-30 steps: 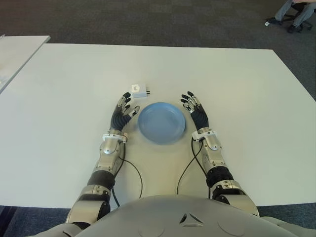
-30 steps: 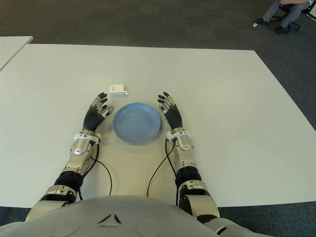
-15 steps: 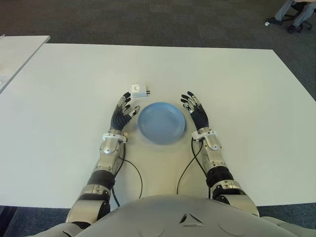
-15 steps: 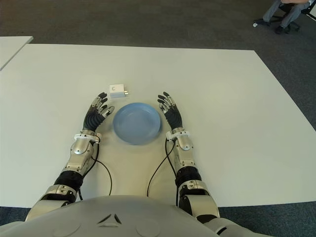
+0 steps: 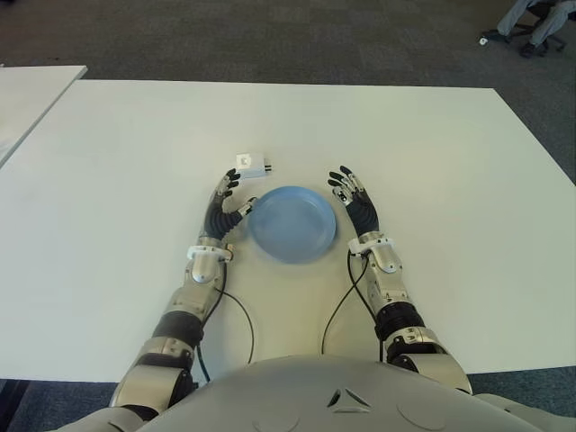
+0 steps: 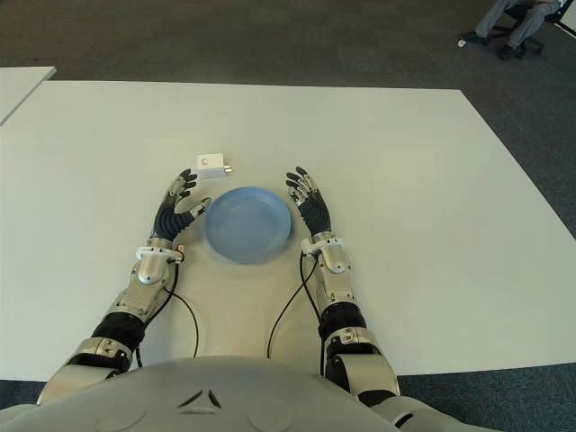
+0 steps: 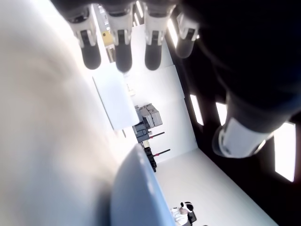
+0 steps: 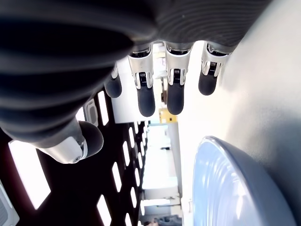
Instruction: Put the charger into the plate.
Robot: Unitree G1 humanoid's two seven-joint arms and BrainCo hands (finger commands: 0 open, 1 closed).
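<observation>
Small white cube-shaped charger (image 5: 251, 165) with short metal prongs, lying on the wide white table (image 5: 117, 180), beyond and just to the left of the round pale-blue plate (image 5: 292, 224), apart from its rim. Nothing inside the plate. Left hand (image 5: 225, 206) with black ribbed fingers, just left of the plate, fingers spread loosely and holding nothing, fingertips (image 5: 232, 178) pointing toward the charger and stopping just short of it, thumb near the plate's left edge. Right hand (image 5: 356, 202) beside the plate's right rim, fingers likewise extended and relaxed, grasping nothing. In the left wrist view, four straight fingertips (image 7: 123, 59) in a row over the white surface, plate edge (image 7: 141, 188) close by. In the right wrist view, the same straight fingers (image 8: 146, 99) with the plate's curved rim (image 8: 221, 179) alongside. Dark grey carpet (image 5: 270, 40) beyond the table's far edge, another white table (image 5: 27, 94) at far left
</observation>
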